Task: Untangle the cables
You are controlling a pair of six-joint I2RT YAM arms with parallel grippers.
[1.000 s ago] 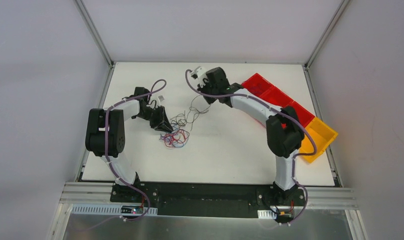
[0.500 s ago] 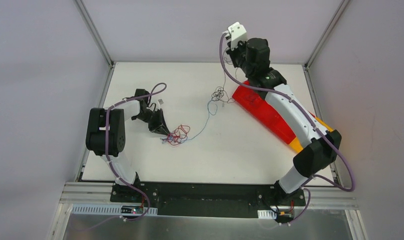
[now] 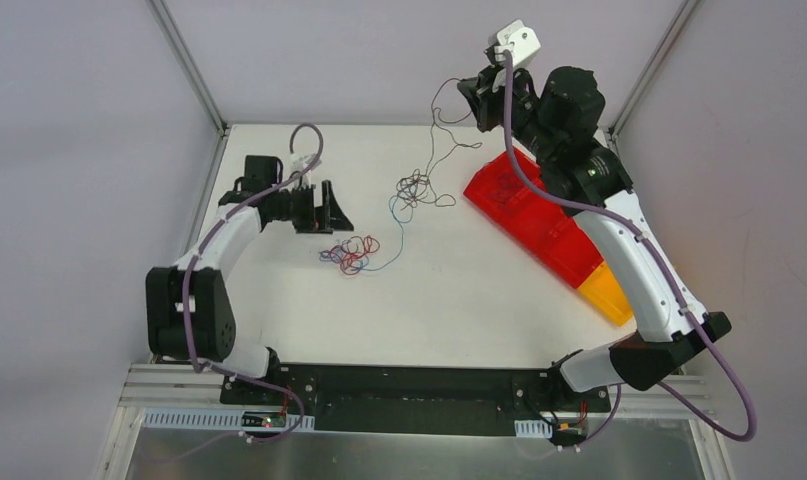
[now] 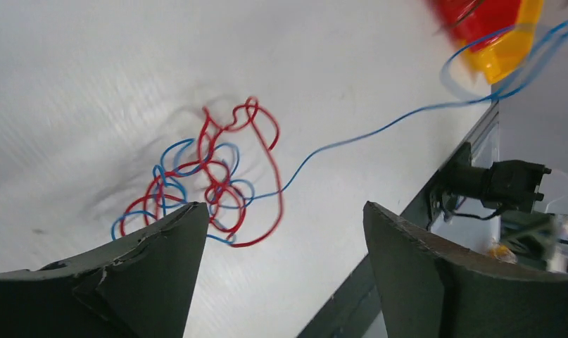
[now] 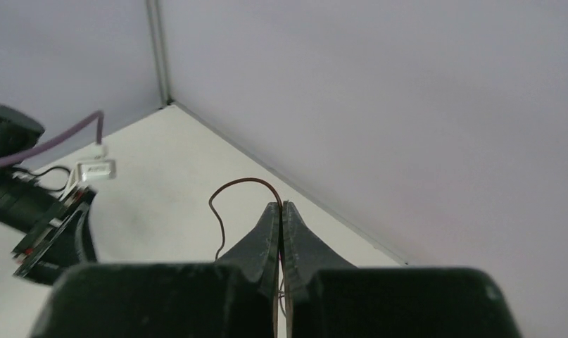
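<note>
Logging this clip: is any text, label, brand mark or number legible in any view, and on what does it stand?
None can be read.
The red and yellow bins and the table show no lettering.
The small boards on the front rail are too small to show any print.

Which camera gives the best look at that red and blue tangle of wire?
The left wrist view: the red and blue tangle is seen close up, each loop clear. The top view shows the tangle small and far off. The right wrist view misses it, showing only a dark wire pinched in the right gripper.
</note>
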